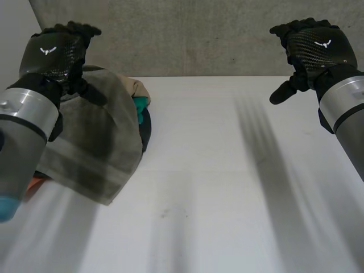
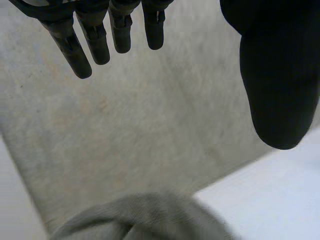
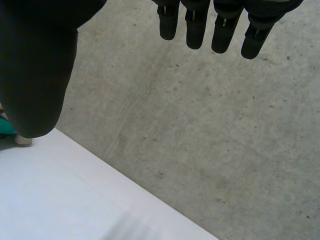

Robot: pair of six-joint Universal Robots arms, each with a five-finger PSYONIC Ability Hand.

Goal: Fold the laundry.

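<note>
A heap of laundry lies at the table's far left: a grey-olive cloth [image 1: 99, 153] drapes over it, with beige [image 1: 138, 88], teal [image 1: 140, 105] and dark pieces showing at its right side. My left hand [image 1: 57, 51] hovers raised above the heap's back, its fingers [image 2: 95, 42] straight and apart from the thumb, holding nothing; a grey fold of the cloth [image 2: 145, 217] lies below it. My right hand [image 1: 313, 45] is raised at the far right, over the table's back edge, its fingers [image 3: 220, 30] straight and empty.
The white table [image 1: 227, 182] stretches bare from the heap to the right edge. A grey concrete floor shows beyond the table's back edge. An orange bit [image 1: 35, 182] peeks out under the heap at the left.
</note>
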